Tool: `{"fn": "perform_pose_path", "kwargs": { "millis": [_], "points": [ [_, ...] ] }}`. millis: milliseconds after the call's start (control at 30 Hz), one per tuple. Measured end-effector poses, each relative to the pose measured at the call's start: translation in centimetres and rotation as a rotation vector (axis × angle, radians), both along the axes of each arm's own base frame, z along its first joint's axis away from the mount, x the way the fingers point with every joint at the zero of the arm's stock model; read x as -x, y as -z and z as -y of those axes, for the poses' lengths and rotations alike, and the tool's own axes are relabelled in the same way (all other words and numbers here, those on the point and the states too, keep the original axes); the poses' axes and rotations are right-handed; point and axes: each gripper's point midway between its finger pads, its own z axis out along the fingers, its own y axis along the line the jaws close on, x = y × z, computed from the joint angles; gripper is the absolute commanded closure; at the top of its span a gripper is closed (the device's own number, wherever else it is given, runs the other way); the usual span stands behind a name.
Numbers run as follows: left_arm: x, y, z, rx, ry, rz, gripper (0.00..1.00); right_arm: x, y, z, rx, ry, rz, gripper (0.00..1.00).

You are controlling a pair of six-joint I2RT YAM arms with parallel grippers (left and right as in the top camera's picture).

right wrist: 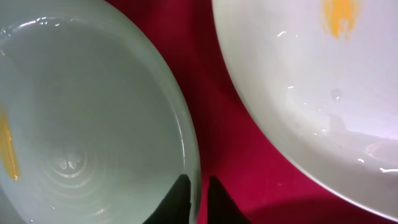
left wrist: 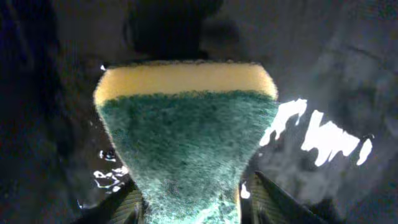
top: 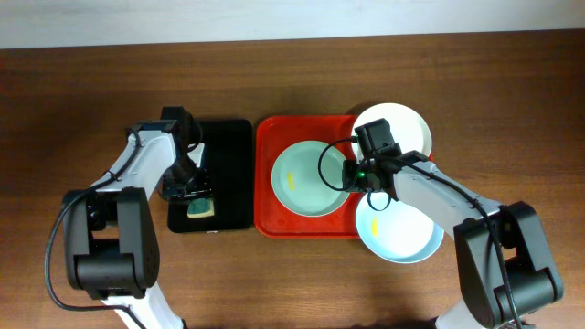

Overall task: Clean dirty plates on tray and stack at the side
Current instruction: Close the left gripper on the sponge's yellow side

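Looking at overhead: large red rectangular plastic tray (top: 274,224) sits mid-frame on the brown wooden table (top: 91,73), with a smaller black rectangular tray (top: 233,155) just beside it on the left. The round pale green plate (top: 306,178) lies flat inside the red tray and has a yellow smear left of its centre. The round white plate (top: 407,128) overlaps the tray's upper right corner. The round pale blue plate (top: 402,233) overlaps its lower right corner and has a small yellow smear near its left side. None of the plates is stacked on another. The right gripper (right wrist: 198,196) is at the green plate's right rim. In the right wrist view its two dark fingertips (right wrist: 217,202) straddle that rim with only a narrow slot between them, and I can't tell if they clamp it or just flank it. The same view shows another pale plate (right wrist: 311,93) in the upper right with a yellow smear, separated from the green one by a strip of red tray; I can't tell which plate it is. The left gripper (left wrist: 200,205) is over the black tray, jaws spread either side of a yellow foam sponge with a green scouring face (left wrist: 186,143). The sponge fills the gap, but I can't tell if the fingers press it. Overhead puts the sponge low on the black tray.
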Motion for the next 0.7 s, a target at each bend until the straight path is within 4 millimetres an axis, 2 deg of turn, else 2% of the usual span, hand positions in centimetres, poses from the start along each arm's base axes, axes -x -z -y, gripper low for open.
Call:
{"fn": "perform_pose_path", "kwargs": {
  "millis": [33,67,233,300,367,433,467,500,600,667,700],
  "points": [
    [-0.1,-0.2,0.0,0.0,0.008,0.003,0.07,0.0,0.0,0.0,0.0,0.0,0.0,0.84],
    [-0.3,-0.5,0.0,-0.001,0.004,0.002,0.0,0.0,0.0,0.0,0.0,0.0,-0.001,0.83],
    [-2.3,-3.7,0.0,-0.003,0.001,0.084,0.01,0.0,0.0,0.0,0.001,-0.001,-0.001,0.69],
    [-2.6,-6.0,0.0,-0.002,-0.009,0.145,0.01,0.1,0.0,0.0,0.001,0.001,-0.003,0.68],
    [-2.7,-9.2,0.0,0.001,-0.016,0.233,0.01,0.1,0.0,0.0,0.002,0.001,-0.003,0.67],
    [-2.9,-11.2,0.0,0.003,-0.017,0.297,0.03,0.1,0.0,0.1,0.003,0.001,-0.002,0.65],
    [-3.1,-12.6,0.0,0.005,-0.019,0.344,0.27,0.0,0.0,0.1,0.003,0.001,-0.002,0.66],
    [-3.2,-13.2,0.0,0.006,-0.02,0.367,0.4,0.0,0.0,0.1,0.003,0.001,-0.002,0.65],
    [-3.5,-14.3,0.0,0.008,-0.026,0.407,0.53,0.0,0.0,0.1,0.003,0.001,-0.002,0.65],
    [-3.5,-14.2,0.0,0.008,-0.026,0.406,0.72,0.0,0.0,0.1,0.003,0.001,-0.002,0.65],
    [-3.4,-14.0,0.0,0.008,-0.031,0.401,0.7,0.1,0.0,0.1,0.003,0.001,-0.003,0.65]
  ]
}}
